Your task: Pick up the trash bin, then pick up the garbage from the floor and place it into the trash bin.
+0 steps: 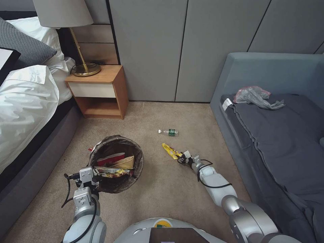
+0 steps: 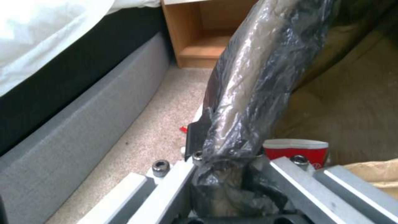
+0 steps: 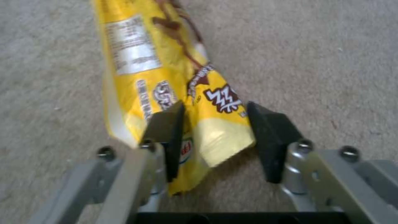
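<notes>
Here the right gripper (image 3: 213,137) is straddling the near end of the yellow wrapper (image 3: 166,81) on the carpet, jaws apart and not yet pinching. Meanwhile the left gripper (image 1: 88,175) is clamping the trash bin (image 1: 116,162) by its bagged rim, presumably keeping it ready alongside.

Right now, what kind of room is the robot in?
Most likely a bedroom, maybe in a hotel: a bed with white sheets, a wooden nightstand with a lamp, and a grey couch.
</notes>
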Robot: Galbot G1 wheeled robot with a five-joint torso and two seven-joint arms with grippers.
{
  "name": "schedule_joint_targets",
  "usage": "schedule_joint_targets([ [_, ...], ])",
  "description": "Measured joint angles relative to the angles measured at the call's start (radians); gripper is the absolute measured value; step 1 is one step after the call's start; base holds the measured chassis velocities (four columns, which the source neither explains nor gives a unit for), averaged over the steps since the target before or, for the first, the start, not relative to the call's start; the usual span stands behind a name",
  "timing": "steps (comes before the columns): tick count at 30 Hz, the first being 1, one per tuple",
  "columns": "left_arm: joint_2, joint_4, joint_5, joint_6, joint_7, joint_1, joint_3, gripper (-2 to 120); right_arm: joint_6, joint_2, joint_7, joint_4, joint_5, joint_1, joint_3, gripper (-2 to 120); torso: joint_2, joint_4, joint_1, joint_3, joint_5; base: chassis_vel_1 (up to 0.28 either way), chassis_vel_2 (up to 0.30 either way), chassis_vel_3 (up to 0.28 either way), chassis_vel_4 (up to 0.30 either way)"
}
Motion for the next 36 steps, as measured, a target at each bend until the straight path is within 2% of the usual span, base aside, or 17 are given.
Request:
schedule_joint_targets([
  [1, 0.000, 0.000, 0.000, 0.000, 0.000, 0.000, 0.000, 0, 0.000, 0.000, 0.000, 0.000, 0.000, 0.000, 0.000, 34, 0.000, 0.0000, 0.000, 0.000, 0.0000, 0.000, 0.000, 0.000, 0.000],
  [8, 0.000, -0.001, 0.002, -0.001, -0.001, 0.002, 0.004, 0, -0.033, -0.002, 0.035, -0.012, 0.028, -0.001, 0.012, 6, 0.000, 0.0005, 0.000, 0.000, 0.0002, 0.000, 0.000, 0.000, 0.000],
  [11, 0.001, -0.001, 0.002, -0.001, -0.002, 0.003, 0.004, 0, -0.032, -0.008, 0.035, -0.008, 0.031, -0.006, 0.014, 0, 0.000, 0.0002, 0.000, 0.000, -0.0001, 0.000, 0.000, 0.000, 0.000],
  [21, 0.004, -0.005, -0.001, -0.002, -0.003, 0.001, 0.006, 0, -0.015, -0.013, 0.035, -0.001, 0.031, -0.011, 0.013, 0, 0.000, 0.0001, 0.000, 0.000, -0.0001, 0.000, 0.000, 0.000, 0.000],
  [28, 0.005, 0.000, -0.004, -0.002, -0.003, -0.005, 0.005, 0, 0.037, -0.010, 0.054, 0.028, 0.022, -0.024, 0.010, 0, 0.000, -0.0004, 0.000, 0.000, -0.0003, 0.000, 0.000, 0.000, 0.000],
  [30, 0.006, 0.012, -0.005, -0.002, -0.003, -0.010, 0.009, 0, 0.108, -0.007, 0.074, 0.073, 0.023, -0.039, 0.008, 0, 0.000, -0.0004, 0.000, 0.000, -0.0004, 0.000, 0.000, 0.000, 0.000],
  [33, 0.006, 0.017, -0.005, -0.002, -0.003, -0.012, 0.010, 0, 0.131, -0.007, 0.080, 0.098, 0.028, -0.049, 0.008, 0, 0.000, -0.0002, 0.000, 0.000, -0.0004, 0.000, 0.000, 0.000, 0.000],
  [35, 0.009, 0.028, -0.011, -0.002, -0.003, -0.014, 0.017, 0, 0.166, -0.023, 0.084, 0.273, 0.097, -0.122, -0.009, 0, 0.000, 0.0003, 0.000, 0.000, -0.0002, 0.000, 0.000, 0.000, 0.000],
  [36, 0.009, 0.028, -0.011, -0.002, -0.003, -0.014, 0.017, 0, 0.166, -0.023, 0.084, 0.273, 0.097, -0.122, -0.009, 0, 0.000, 0.0003, 0.000, 0.000, -0.0002, 0.000, 0.000, 0.000, 0.000],
])
